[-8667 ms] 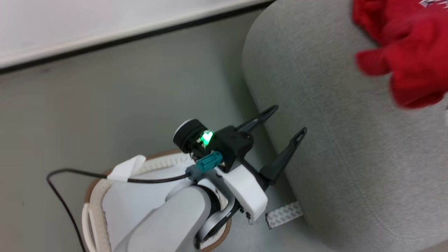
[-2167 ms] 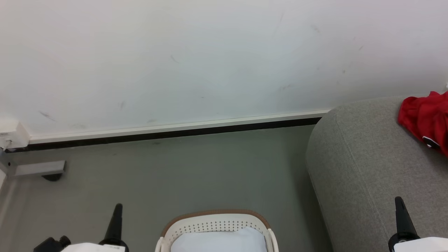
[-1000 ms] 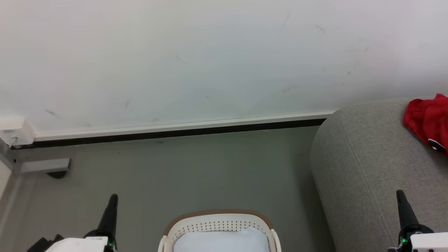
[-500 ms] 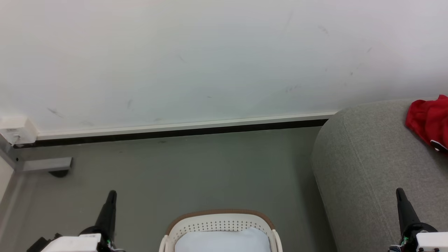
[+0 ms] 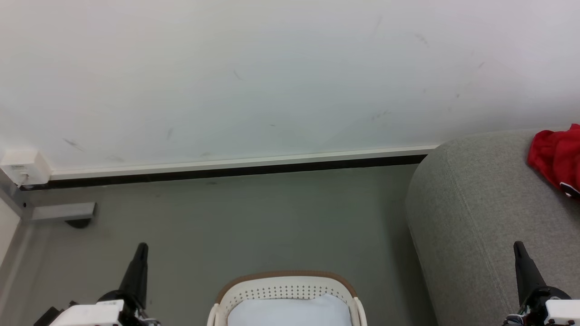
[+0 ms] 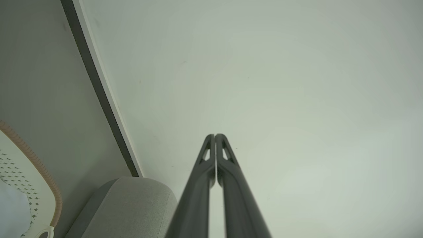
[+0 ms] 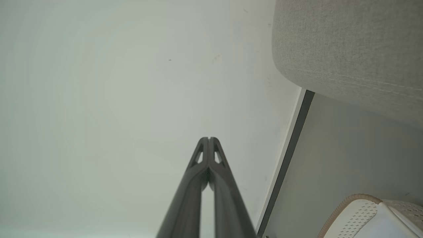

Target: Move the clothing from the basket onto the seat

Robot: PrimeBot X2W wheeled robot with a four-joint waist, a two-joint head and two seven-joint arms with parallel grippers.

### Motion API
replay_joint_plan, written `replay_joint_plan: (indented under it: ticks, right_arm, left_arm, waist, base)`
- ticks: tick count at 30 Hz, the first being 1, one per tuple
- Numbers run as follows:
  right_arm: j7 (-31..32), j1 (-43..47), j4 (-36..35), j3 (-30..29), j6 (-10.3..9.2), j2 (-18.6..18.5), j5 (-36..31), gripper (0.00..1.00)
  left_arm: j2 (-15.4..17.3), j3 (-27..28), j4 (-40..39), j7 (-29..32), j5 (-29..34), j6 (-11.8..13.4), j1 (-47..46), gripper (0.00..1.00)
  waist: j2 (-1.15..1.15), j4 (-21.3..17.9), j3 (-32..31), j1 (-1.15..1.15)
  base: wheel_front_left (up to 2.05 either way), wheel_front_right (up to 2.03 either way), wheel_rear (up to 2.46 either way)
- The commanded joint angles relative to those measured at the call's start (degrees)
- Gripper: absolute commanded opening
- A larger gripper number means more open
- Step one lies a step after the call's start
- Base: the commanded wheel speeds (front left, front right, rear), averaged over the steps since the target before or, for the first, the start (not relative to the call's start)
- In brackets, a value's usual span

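On my head feed the clothing (image 5: 557,156) lies bunched on the seat (image 5: 471,203), at the far right edge, red with a bit of black and white trim at its lower end; I can read no numerals on the part I see. The basket (image 5: 283,277) stands on the grey floor (image 5: 253,217) at bottom centre, apart from the seat's rounded end, with a pale sheet (image 5: 290,310) inside it. The left gripper (image 5: 141,248) points up at lower left over the floor, and the right gripper (image 5: 518,245) at lower right over the seat. Both wrist feeds show the fingers pressed together with nothing between them (tips meeting against the white wall (image 5: 281,72)). A small white box (image 5: 25,166) on the wall at the left bears a label too small to read.
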Motion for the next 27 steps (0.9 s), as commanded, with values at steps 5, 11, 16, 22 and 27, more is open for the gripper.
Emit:
replay_joint_plan:
  ticks: [5,11,16,22,27]
  right_arm:
    - [0.2,-0.8,-0.3,-0.2,-0.12,-0.5,0.0,0.0]
    - [0.2,-0.8,-0.3,-0.2,-0.12,-0.5,0.0,0.0]
    - [0.2,-0.8,-0.3,-0.2,-0.12,-0.5,0.0,0.0]
    - [0.2,-0.8,-0.3,-0.2,-0.12,-0.4,0.0,0.0]
    - [0.2,-0.8,-0.3,-0.2,-0.12,-0.4,0.0,0.0]
  left_arm:
    - [0.4,0.1,-0.2,0.3,-0.8,-0.3,-0.5,0.0]
    - [0.4,0.1,-0.2,0.2,-0.8,-0.3,-0.5,0.0]
    - [0.4,0.1,-0.2,0.2,-0.8,-0.3,-0.5,0.0]
    - [0.4,0.1,-0.2,0.2,-0.8,-0.3,-0.5,0.0]
    - [0.4,0.1,-0.2,0.2,-0.8,-0.3,-0.5,0.0]
  waist:
    - [0.0,0.0,0.0,0.0]
    - [0.0,0.0,0.0,0.0]
    - [0.0,0.0,0.0,0.0]
    - [0.0,0.0,0.0,0.0]
    - [0.0,0.0,0.0,0.0]
  base:
    - [0.0,0.0,0.0]
    - [0.0,0.0,0.0]
    - [0.0,0.0,0.0]
    - [0.0,0.0,0.0]
    - [0.0,0.0,0.0]
